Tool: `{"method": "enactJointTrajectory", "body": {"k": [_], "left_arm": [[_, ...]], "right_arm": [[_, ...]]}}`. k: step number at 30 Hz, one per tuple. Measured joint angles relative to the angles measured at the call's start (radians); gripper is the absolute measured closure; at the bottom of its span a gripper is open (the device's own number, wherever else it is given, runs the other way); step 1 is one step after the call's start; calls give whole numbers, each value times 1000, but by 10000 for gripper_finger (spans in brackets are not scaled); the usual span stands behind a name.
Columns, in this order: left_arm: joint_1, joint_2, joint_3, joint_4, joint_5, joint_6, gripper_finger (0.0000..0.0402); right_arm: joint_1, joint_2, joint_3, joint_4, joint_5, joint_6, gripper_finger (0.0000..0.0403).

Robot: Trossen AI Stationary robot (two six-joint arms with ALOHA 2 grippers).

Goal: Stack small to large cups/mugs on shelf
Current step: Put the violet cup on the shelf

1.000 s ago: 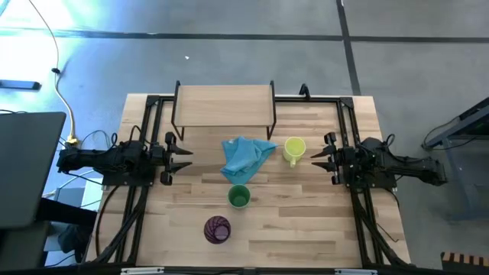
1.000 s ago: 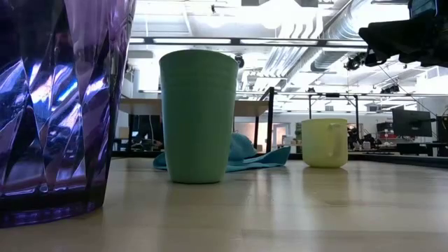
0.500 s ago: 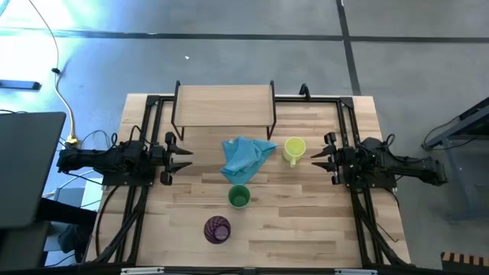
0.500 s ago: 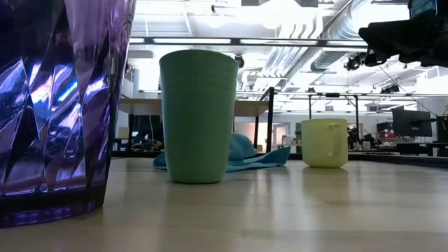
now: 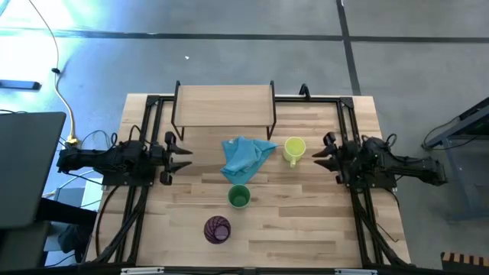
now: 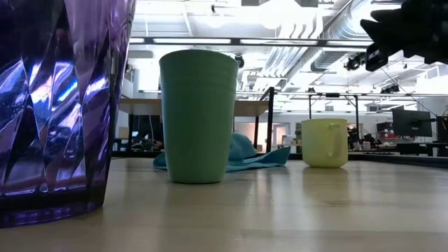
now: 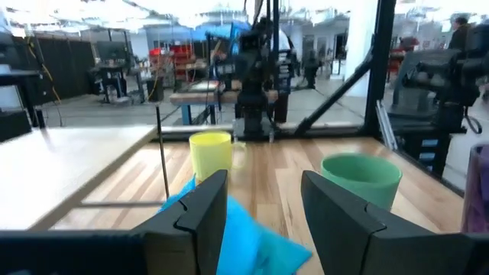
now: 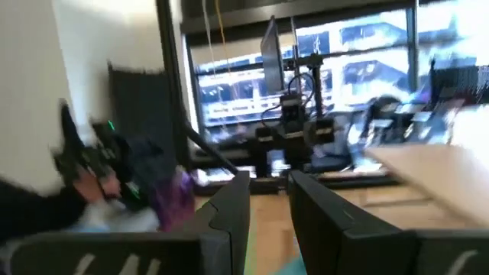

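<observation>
Shelf at table's far edge, bare: nothing stacked, all three vessels left to move. Purple tumbler nearest front edge, green cup mid-table, yellow mug beside blue cloth; all upright, apparently empty. Left gripper parted, unladen; right gripper narrowly parted, unladen, near mug.

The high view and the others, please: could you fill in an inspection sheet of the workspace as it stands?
Surface: wooden table, slatted.
Job's things: yellow mug, green cup, purple tumbler stand apart on the table; shelf bare.
Clutter: blue cloth beside the mug.
Grippers: left gripper open, at left edge; right gripper open, near the mug.
Cables: yellow cable on the floor.
Surroundings: grey floor, workshop beyond.
</observation>
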Motion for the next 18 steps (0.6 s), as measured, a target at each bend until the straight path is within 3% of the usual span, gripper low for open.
{"method": "enactJointTrajectory", "body": {"k": [4,7,18], "left_arm": [[0,0,0,43,59,-150,245],[0,0,0,55,64,-169,245],[0,0,0,-7,134,-274,245]], "right_arm": [[0,0,0,17,0,72,320],[0,0,0,9,0,51,320],[0,3,0,-197,75,-262,320]]}}
